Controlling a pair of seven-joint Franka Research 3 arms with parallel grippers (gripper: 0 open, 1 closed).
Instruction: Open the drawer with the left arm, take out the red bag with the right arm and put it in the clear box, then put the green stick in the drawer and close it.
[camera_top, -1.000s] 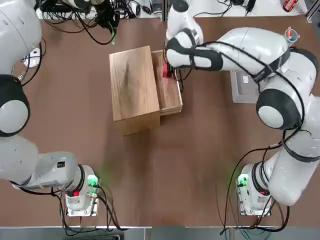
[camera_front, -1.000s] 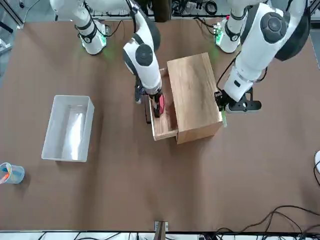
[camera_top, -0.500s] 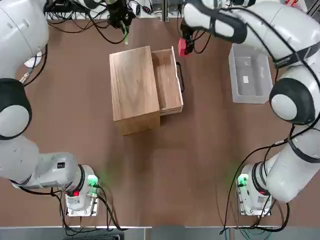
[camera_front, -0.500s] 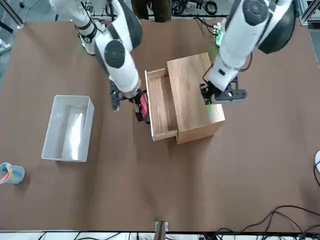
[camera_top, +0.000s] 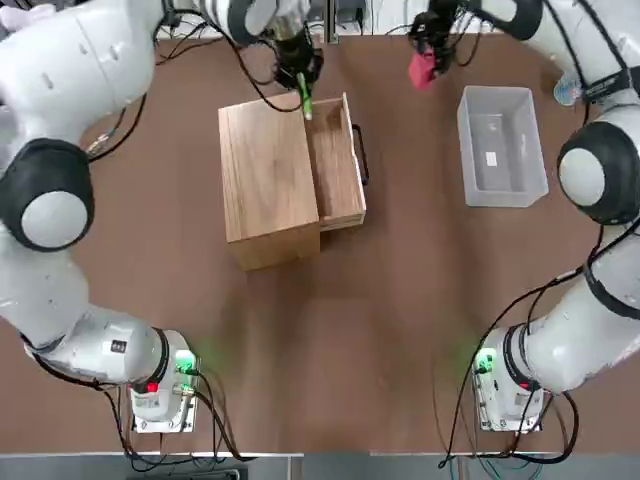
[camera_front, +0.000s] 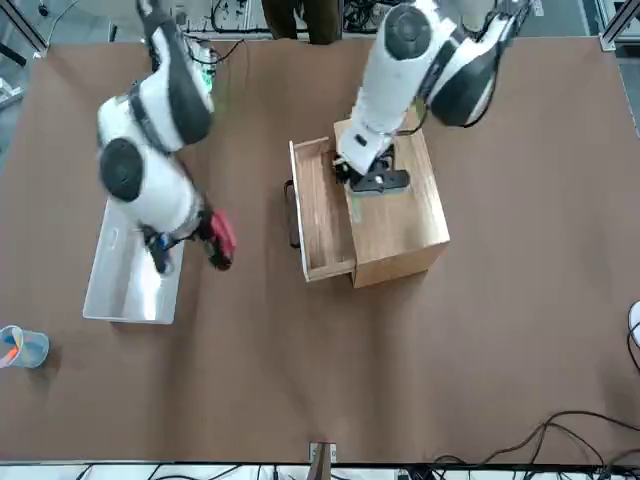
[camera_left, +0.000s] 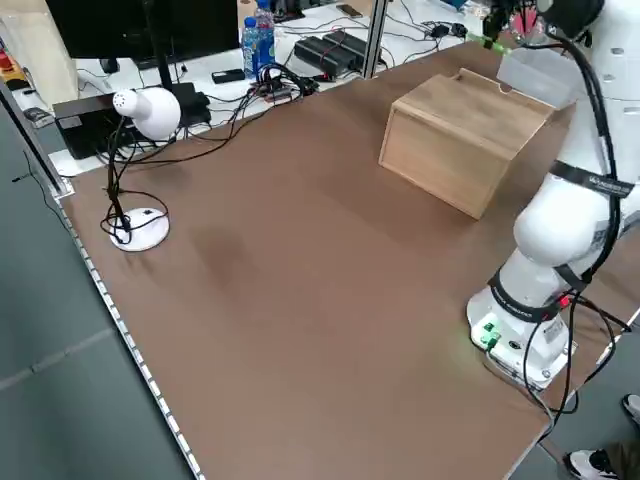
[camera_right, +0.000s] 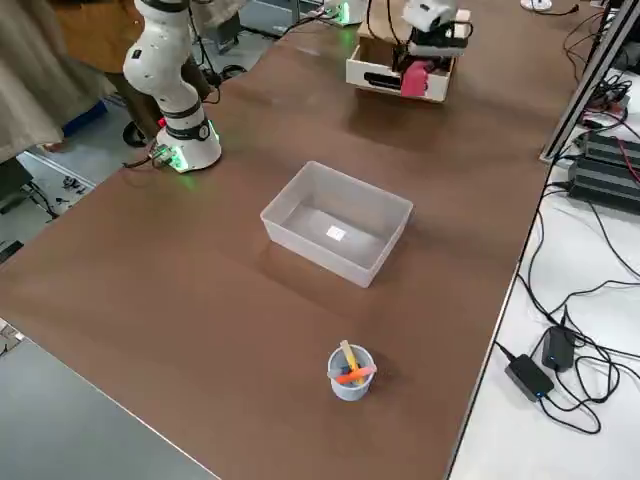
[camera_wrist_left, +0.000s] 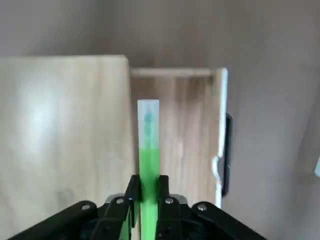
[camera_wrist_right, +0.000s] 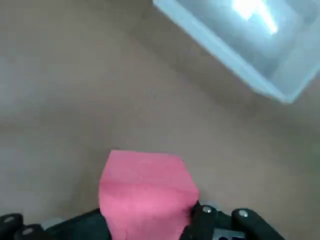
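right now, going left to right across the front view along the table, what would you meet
blue cup, clear box, red bag, drawer handle, open drawer, wooden cabinet

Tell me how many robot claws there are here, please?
2. The left claw is above the wooden cabinet, holding the green stick; the right claw is near the clear box, holding the red bag.

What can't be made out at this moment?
- Right gripper's fingertips, right wrist view: the red bag covers them.
- Drawer, left side view: hidden behind the cabinet.
- Green stick's lower end, left wrist view: cut off by the picture's edge.
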